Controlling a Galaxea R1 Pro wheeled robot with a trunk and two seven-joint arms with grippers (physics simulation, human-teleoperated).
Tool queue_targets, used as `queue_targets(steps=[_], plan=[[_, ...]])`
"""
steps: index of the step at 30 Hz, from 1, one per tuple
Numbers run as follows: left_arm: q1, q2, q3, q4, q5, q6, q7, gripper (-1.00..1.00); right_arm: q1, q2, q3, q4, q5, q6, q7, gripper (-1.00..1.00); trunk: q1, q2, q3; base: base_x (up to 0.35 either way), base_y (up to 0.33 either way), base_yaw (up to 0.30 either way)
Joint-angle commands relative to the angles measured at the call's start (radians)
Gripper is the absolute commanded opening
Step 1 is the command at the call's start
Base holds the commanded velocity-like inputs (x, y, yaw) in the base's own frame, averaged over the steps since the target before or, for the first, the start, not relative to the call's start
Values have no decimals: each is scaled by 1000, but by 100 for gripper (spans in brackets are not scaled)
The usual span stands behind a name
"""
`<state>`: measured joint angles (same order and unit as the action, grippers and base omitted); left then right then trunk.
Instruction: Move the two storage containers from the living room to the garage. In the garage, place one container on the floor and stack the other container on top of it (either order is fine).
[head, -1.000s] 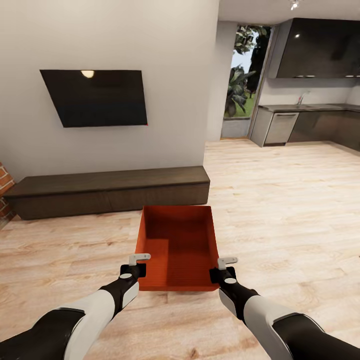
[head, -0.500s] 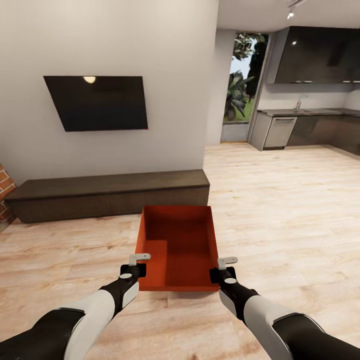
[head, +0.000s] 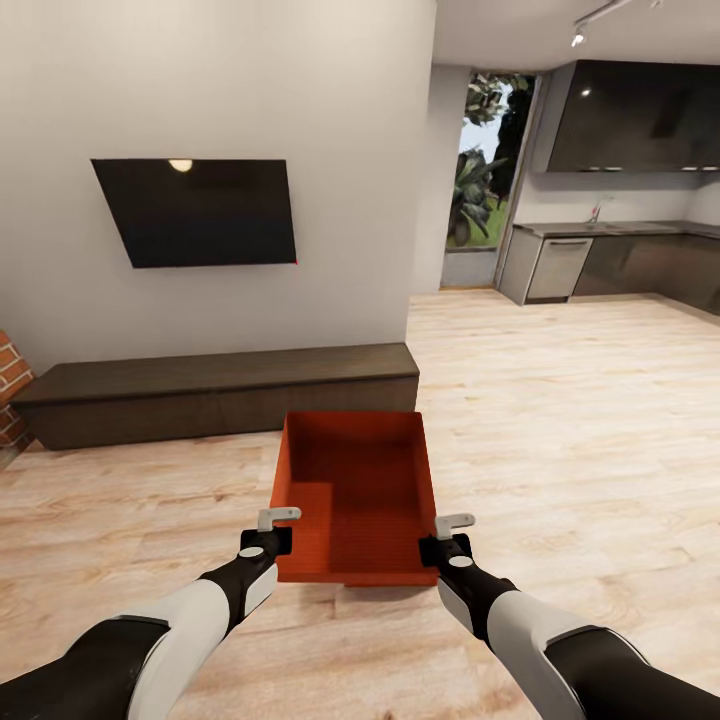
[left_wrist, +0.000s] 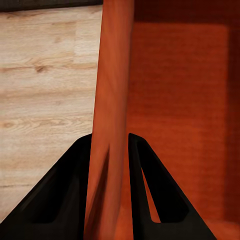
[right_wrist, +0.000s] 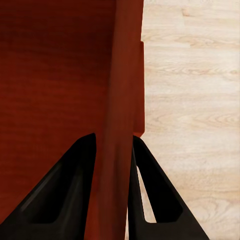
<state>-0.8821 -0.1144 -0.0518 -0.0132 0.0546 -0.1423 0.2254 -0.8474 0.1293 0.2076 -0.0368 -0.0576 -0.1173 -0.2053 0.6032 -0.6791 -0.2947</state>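
- An orange-red bin (head: 355, 495) sat at lower centre of the head view, open top up, its long axis running away from the robot toward the cabinet (head: 215, 390).
- The bin was held above the plank floor (head: 560, 420), with a shadow beneath its near edge.
- The left gripper (head: 268, 537) met the bin's near left corner and the right gripper (head: 443, 540) met its near right corner; both arms reached up from the bottom of the frame.
- In the left wrist view, the left gripper (left_wrist: 111, 150) was closed on the bin's side wall (left_wrist: 112, 75), one black finger (left_wrist: 65, 195) outside the wall and the other inside the bin.
- In the right wrist view, the right gripper (right_wrist: 114, 150) was likewise clamped on the opposite wall (right_wrist: 125, 70), one finger (right_wrist: 155, 195) on the outside over the floor.
- The wrist views showed the textured bottom (left_wrist: 180, 100) close up and the thin wall pinched between the fingers; the head view showed the fingers only as small black shapes.
- Only the head view gave the room: a black TV (head: 200, 210) at upper left, a brick edge (head: 10, 390) at far left, a kitchen (head: 620, 230) at upper right and a glazed opening (head: 485, 160) onto greenery beside it.
- The cabinet's front lay just beyond the bin's far end in the picture; whether they were close I could not tell.
- Open floor spread to the right and ran toward the kitchen.
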Motion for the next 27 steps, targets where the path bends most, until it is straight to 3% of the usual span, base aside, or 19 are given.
queue_targets(steps=[1, 10, 27], plan=[[-1, -4, 18, -2, 2, -6, 17, -100, -1, 4, -10, 6, -26, -6, -8, -100, -4, 6, 2, 0, 0, 0], [-1, -4, 18, -3, 2, -6, 17, -100, -1, 4, -10, 6, -25, -5, -8, -100, -38, 69, 30, 0, 0, 0], [-1, -4, 18, -4, 2, -6, 17, -100, -1, 4, -10, 6, -26, -7, -8, -100, -38, 69, 47, 0, 0, 0]])
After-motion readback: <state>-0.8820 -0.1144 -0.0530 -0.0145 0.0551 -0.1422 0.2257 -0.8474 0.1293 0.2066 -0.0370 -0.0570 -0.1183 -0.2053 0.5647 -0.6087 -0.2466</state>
